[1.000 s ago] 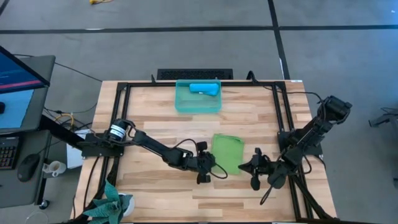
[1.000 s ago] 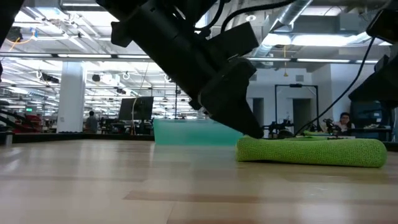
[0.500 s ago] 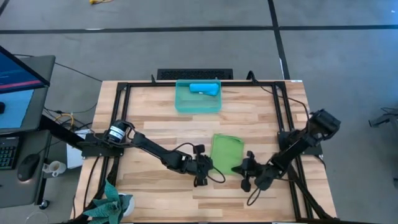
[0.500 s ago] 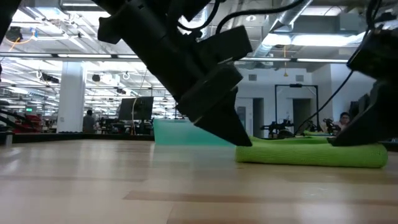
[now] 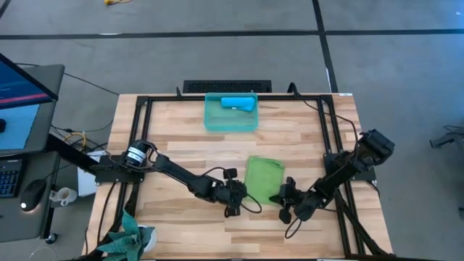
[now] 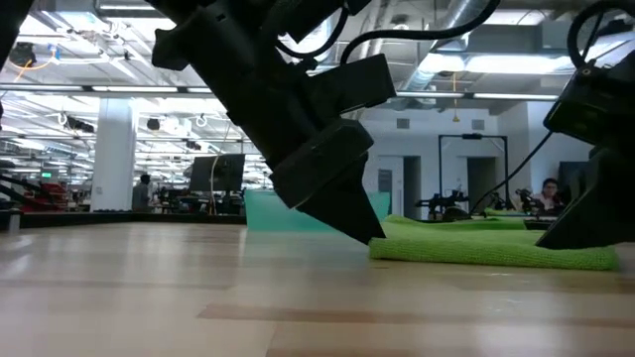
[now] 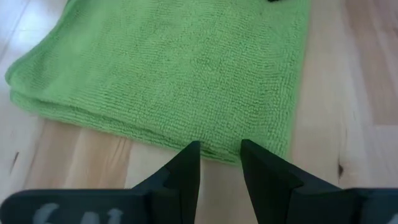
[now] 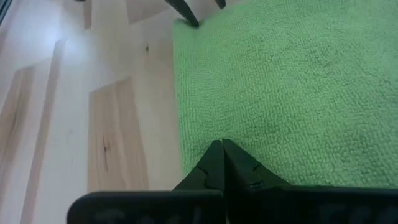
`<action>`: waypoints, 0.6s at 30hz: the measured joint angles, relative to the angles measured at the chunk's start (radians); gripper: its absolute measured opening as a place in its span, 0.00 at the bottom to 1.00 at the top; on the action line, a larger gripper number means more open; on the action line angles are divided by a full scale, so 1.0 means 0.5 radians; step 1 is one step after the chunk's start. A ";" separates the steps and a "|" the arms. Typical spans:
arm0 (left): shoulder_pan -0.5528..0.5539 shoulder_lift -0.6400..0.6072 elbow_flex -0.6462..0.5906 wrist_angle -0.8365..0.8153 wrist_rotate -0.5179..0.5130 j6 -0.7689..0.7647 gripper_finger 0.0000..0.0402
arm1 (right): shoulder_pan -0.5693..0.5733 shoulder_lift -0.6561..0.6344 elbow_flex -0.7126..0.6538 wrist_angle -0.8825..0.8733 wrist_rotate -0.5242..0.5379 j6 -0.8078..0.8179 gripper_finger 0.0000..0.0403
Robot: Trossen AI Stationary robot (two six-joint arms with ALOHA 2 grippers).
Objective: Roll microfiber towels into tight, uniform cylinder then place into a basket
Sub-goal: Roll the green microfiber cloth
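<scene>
The lime green towel [image 5: 264, 177] lies folded flat on the table, several layers showing at its edge [image 7: 37, 102]. My left gripper [image 5: 243, 194] stands open at the towel's near left corner, its tips [image 7: 219, 149] on the left edge. My right gripper [image 5: 280, 197] is shut, its tips [image 8: 222, 144] on the towel just inside the near right corner. The sky-blue towel [image 5: 238, 103] lies rolled inside the teal basket [image 5: 210, 119] at the table's far side. My left gripper touches the towel's left edge [image 7: 217, 138], close to the near left corner, with its open fingertips [image 6: 373, 236]. It slants down from the table's left. Nothing is pinched between them, and the towel lies flat. My right gripper presses its shut fingertips down on the towel's top [image 8: 249, 134] beside the near right corner. It slants down from the table's right. The towel lies flat on the table under it.
A black frame [image 5: 145, 101] runs around the tabletop. Bare wood lies between the towel and the basket, and to the left. A desk with a monitor [image 5: 22, 80] stands off the left edge, and a plant [image 5: 127, 235] at the near left corner.
My right gripper has come down and toward the table's left, onto the towel's near right corner. The towel's right end, rounded and thick before, now lies flatter under it.
</scene>
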 joint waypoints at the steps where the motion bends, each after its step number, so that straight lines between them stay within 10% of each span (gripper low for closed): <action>1: -0.008 0.000 0.000 -0.002 -0.013 0.017 0.27 | 0.011 -0.012 0.000 -0.005 0.000 -0.023 0.03; 18: -0.205 -0.243 0.003 0.017 -0.326 0.224 0.27 | 0.178 -0.803 0.002 -0.192 0.040 -0.739 0.07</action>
